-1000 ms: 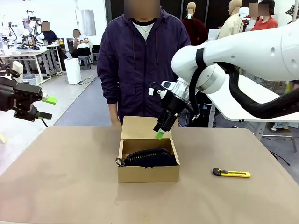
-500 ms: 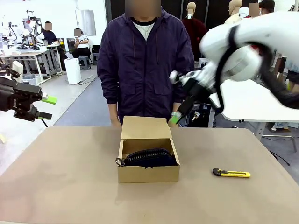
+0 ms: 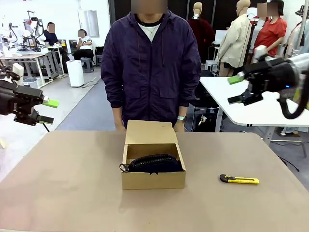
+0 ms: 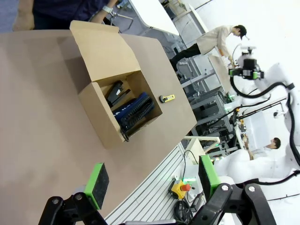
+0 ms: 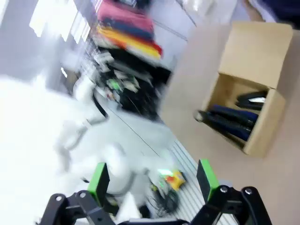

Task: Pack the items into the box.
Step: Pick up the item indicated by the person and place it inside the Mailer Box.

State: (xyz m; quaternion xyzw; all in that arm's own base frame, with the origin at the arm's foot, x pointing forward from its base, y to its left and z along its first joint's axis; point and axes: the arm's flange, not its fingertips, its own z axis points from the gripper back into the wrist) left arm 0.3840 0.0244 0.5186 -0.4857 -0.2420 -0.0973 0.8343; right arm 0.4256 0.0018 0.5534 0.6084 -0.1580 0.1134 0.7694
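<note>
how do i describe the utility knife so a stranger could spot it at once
On the tan table, find the open cardboard box near the middle. To the box's right, apart from it, lies the utility knife. It is slim and yellow with a black end, unlike the dark pouch in the box.

L pincer (image 3: 49, 111), R pincer (image 3: 236, 90): blk bodies w/ green pads (image 3: 50, 103).

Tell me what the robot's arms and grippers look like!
The left gripper and right gripper are both black and chunky, each tipped with two bright green pads. The right arm is smooth and white, with a thick black cable looping along it.
</note>
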